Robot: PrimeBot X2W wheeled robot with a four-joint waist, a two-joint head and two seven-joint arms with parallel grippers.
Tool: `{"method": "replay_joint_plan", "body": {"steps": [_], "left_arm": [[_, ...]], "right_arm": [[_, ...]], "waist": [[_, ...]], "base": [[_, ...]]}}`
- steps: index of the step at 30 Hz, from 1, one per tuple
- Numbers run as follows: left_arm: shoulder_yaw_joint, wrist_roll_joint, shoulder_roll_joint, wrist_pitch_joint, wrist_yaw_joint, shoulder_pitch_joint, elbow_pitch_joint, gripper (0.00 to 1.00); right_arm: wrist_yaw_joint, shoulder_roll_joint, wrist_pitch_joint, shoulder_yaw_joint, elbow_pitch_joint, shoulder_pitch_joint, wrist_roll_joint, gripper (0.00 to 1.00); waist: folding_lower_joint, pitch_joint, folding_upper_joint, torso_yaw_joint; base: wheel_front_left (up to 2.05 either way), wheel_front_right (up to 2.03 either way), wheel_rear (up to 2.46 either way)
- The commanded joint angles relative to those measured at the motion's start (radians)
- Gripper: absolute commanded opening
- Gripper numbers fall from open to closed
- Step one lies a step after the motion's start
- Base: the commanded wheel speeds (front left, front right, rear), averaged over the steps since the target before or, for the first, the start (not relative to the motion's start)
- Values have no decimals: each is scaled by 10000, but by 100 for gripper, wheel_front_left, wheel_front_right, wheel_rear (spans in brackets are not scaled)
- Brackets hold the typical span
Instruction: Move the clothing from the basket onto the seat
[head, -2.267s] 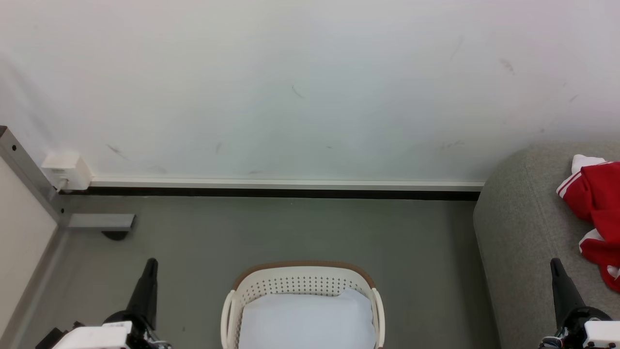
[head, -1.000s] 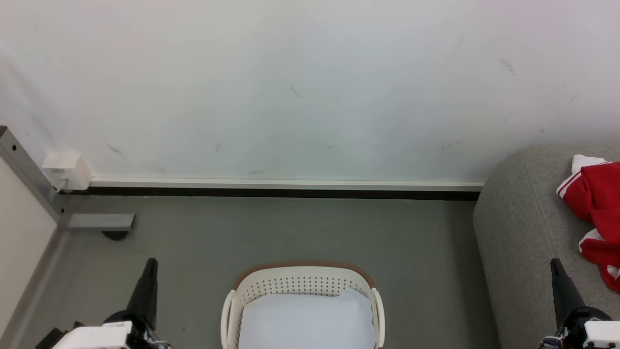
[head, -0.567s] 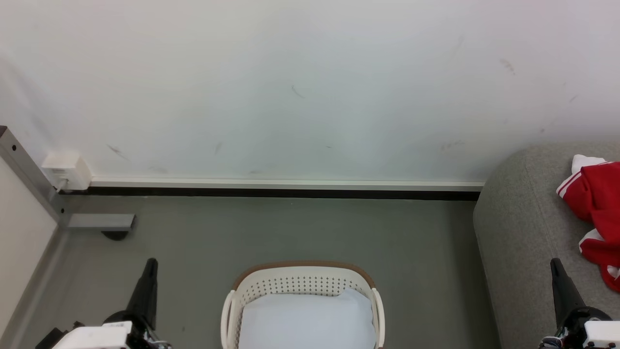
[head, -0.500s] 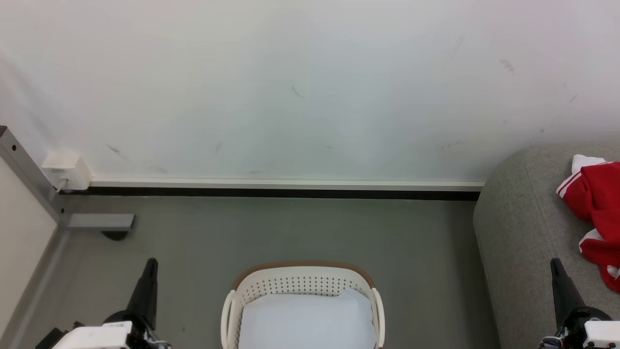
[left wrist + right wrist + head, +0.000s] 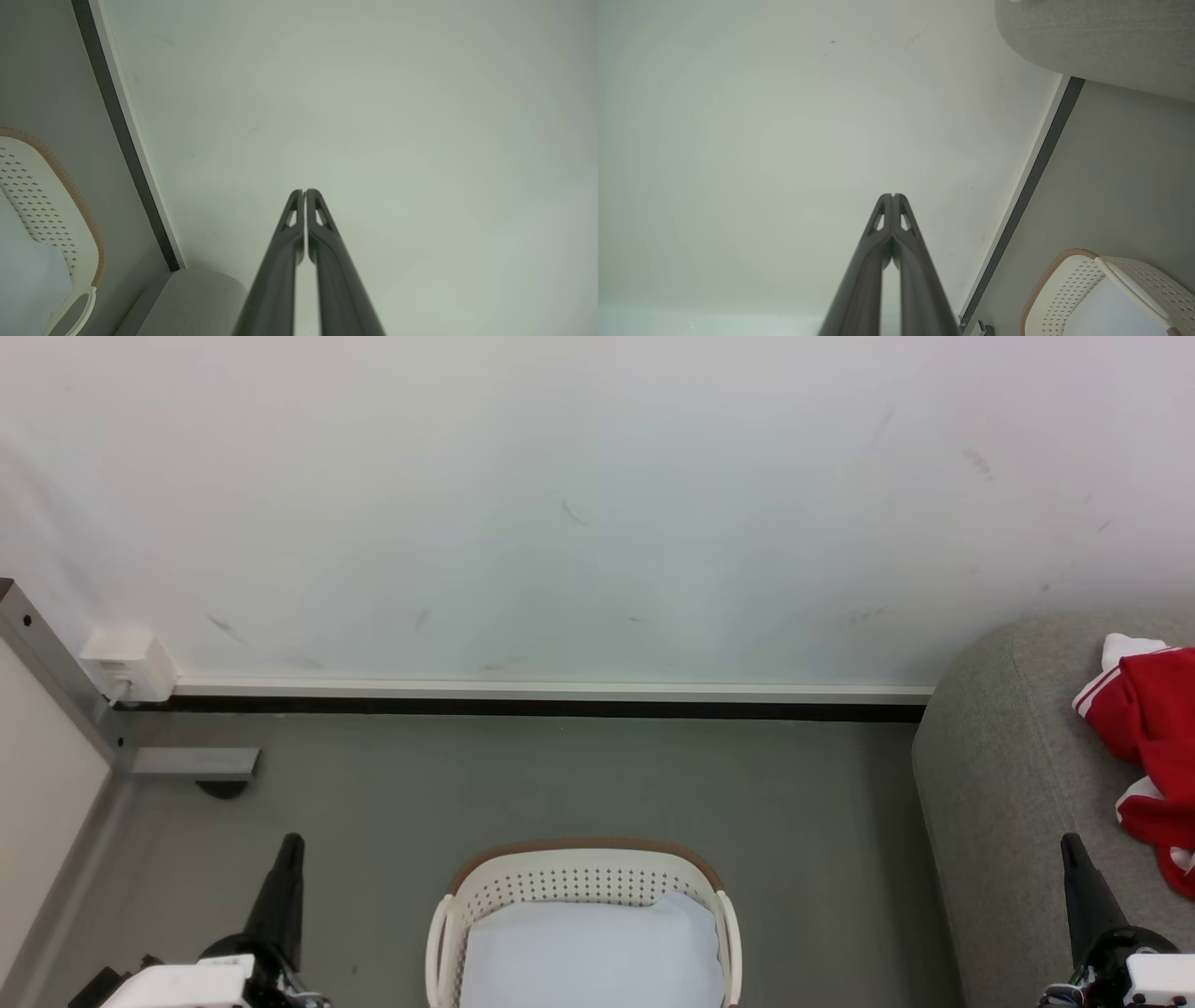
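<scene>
Apparent end state: the clothing lies crumpled on the seat, well apart from the basket holding a pale sheet, so the left end effector and right end effector rest closed, empty, clear of both.

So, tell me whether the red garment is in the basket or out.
Out: the bright red fabric garment lies on the grey upholstered sofa; the cream perforated basket holds a pale sheet.
</scene>
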Motion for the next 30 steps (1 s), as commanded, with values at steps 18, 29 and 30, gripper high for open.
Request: {"method": "replay_joint_plan", "body": {"steps": [18,29,30], "left_arm": [[16,-141,68,32,-47,-69,-36,0],[16,-141,68,32,-47,-69,-37,0],[16,-141,68,32,-47,-69,-37,0]], "right_arm": [[-21,1,24,-38,-55,-123,24,0],[-21,1,24,-38,-56,-123,24,0],[-21,1,24,-38,-56,-123,24,0]], "waist": [[0,0,0,0],[0,0,0,0],[0,0,0,0]], "base": [[0,0,0],[0,0,0],[0,0,0]]}}
